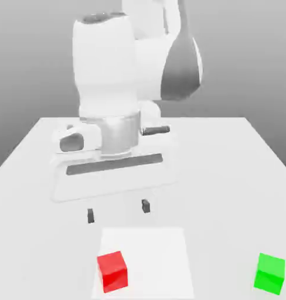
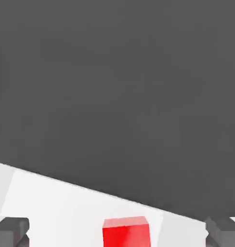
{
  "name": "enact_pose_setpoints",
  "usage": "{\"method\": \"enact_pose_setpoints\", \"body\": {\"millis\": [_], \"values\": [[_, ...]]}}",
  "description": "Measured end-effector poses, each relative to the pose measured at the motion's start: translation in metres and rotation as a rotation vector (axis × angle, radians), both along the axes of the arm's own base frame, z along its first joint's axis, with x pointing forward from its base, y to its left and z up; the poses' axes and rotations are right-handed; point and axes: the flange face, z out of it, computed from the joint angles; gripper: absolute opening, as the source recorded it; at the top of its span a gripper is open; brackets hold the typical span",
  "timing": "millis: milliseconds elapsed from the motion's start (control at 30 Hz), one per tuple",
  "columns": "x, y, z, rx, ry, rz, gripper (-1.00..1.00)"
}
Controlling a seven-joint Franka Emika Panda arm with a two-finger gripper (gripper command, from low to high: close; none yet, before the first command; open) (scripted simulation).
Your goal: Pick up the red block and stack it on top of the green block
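Here we are beside the white table (image 1: 28, 152), and reading across from the exterior view's left: the Panda arm (image 1: 133, 53) fills the upper middle, its big white body and grey shoulder cap bending forward over the tabletop; below it the hand (image 1: 110, 167) hangs palm-down, wide and flat, with a dark slot along its face.

The gripper (image 1: 118, 211) points straight down; its two dark fingertips (image 1: 91, 215) stand well apart, as wide as they go, with nothing between them; they hover above the table, touching nothing.

Just below them lies a brighter white square patch (image 1: 151, 246) on the tabletop; the red block (image 1: 112, 271) sits on that patch, toward its 7 o'clock corner, resting flat, apart from the fingertips and at about 6 o'clock from the gripper in the exterior view.

On across to the exterior view's right: the green block (image 1: 270, 273) rests flat on the table, well apart from the red one, at roughly 3 o'clock from it and off the bright patch; neither cube is stacked on the other.

From the hand view: the red block (image 2: 125, 231) sits between the two grey fingertips (image 2: 11, 230), which stand wide to either side of it and clear of it; white table (image 2: 66, 202) lies beneath, dark grey backdrop beyond its edge.
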Motion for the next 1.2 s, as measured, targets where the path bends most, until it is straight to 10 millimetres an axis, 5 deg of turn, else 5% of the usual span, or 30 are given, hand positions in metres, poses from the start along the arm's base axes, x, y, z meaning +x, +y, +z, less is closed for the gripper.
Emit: {"method": "enact_pose_setpoints", "body": {"millis": [267,300,500,700,867,1033,1100,1167,1200], "values": [[-0.017,-0.01,-0.116,-0.038,0.098,0.049,0.0],[-0.018,-0.01,-0.124,-0.037,0.099,0.049,-1.0],[-0.019,-0.01,-0.128,-0.037,0.101,0.049,-1.0],[-0.017,-0.007,-0.07,-0.037,0.1,0.055,-1.0],[0.003,0.11,-0.05,-0.049,0.098,0.359,-1.0],[-0.009,0.234,-0.037,-0.064,0.09,0.666,-1.0],[-0.018,0.283,-0.05,-0.071,0.085,0.788,-1.0],[-0.024,0.306,-0.078,-0.075,0.082,0.844,-1.0],[-0.025,0.309,-0.087,-0.075,0.081,0.853,1.0]]}}
